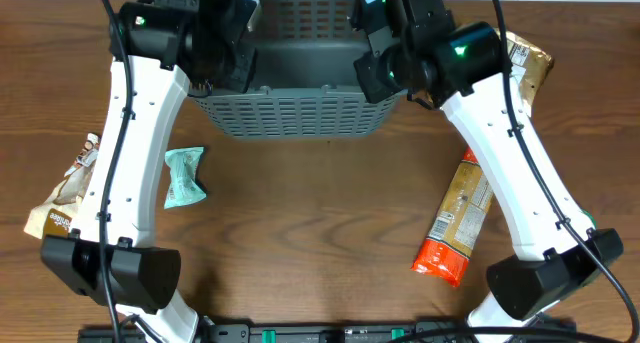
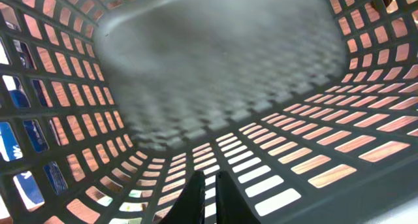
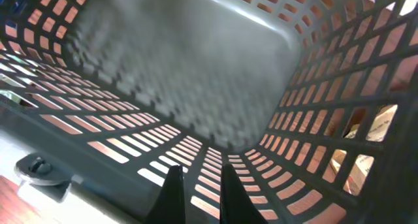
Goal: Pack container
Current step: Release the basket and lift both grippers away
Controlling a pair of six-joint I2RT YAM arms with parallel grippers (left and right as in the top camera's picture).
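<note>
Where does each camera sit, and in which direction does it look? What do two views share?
Overhead: above the table, looking straight down on the container, packets and both arms.
Left wrist: on the left arm, looking into the container past the left gripper.
Right wrist: on the right arm, looking into it past the right gripper.
Shared: both wrist views show the container's grey floor and slotted walls from inside.

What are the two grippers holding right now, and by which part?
Both appear to hold the container. The left gripper and the right gripper are each shut on its near lattice wall by the rim, one toward each end.
</note>
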